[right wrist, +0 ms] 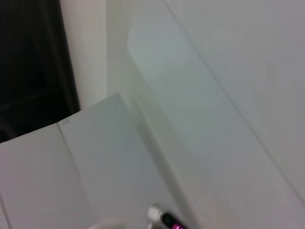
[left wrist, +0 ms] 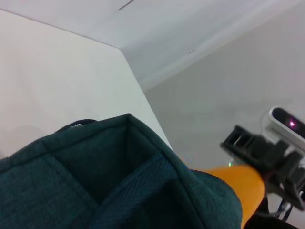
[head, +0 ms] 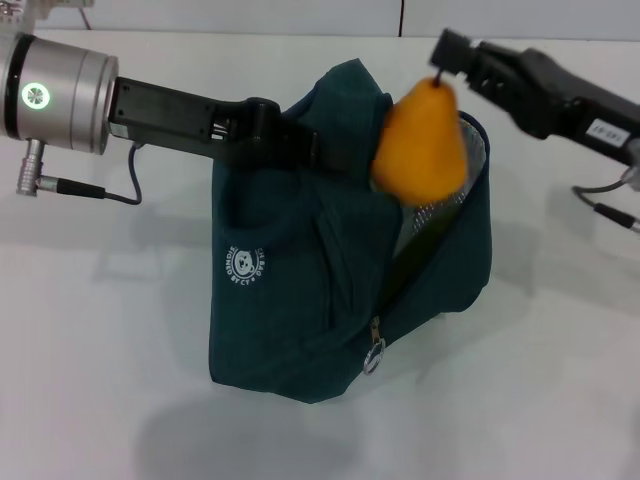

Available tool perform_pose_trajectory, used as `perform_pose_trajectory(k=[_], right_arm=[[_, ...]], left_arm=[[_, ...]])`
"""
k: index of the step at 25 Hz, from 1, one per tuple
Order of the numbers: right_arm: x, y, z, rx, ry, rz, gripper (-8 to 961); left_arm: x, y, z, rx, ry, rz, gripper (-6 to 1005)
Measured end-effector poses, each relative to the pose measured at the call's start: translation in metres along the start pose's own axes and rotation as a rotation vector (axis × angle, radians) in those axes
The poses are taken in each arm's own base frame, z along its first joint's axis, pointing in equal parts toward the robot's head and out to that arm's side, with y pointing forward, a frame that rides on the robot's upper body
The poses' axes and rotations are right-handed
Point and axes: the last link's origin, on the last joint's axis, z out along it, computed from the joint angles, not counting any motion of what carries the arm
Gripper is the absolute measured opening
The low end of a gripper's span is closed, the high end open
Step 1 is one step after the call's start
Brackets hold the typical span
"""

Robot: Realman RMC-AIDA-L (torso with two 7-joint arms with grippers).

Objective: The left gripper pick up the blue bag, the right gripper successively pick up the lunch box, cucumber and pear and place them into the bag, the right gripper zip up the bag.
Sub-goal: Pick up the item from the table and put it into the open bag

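The blue bag [head: 330,290] stands on the white table, held up at its top edge by my left gripper [head: 300,148], which is shut on the fabric. Its mouth gapes toward the right and shows silver lining [head: 432,212]. The orange-yellow pear [head: 420,140] hangs just above that opening, held by its stem in my shut right gripper [head: 441,73]. In the left wrist view the bag [left wrist: 109,186] fills the foreground, with the pear [left wrist: 248,188] and the right gripper [left wrist: 257,150] beyond it. The lunch box is out of view, and the cucumber shows in part inside the bag's mouth.
The zipper's metal ring pull [head: 374,356] hangs at the bag's front lower corner, and a round white logo [head: 245,262] marks its side. White table [head: 110,330] surrounds the bag. A cable [head: 600,210] trails from the right arm.
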Motion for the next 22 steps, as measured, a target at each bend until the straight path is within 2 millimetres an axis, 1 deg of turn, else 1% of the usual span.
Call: perform_pose_trajectory(k=[3, 11, 22], right_arm=[[0.006, 0.002, 0.003, -0.014, 0.024, 0.022, 76], [0.017, 0.005, 0.003, -0.025, 0.074, 0.049, 109], [0.023, 0.005, 0.003, -0.026, 0.105, 0.059, 155]], left_arm=[[0.000, 0.000, -0.001, 0.002, 0.003, 0.000, 58], [-0.001, -0.002, -0.004, 0.005, 0.012, -0.002, 58], [-0.001, -0.002, -0.004, 0.006, 0.012, -0.001, 59]])
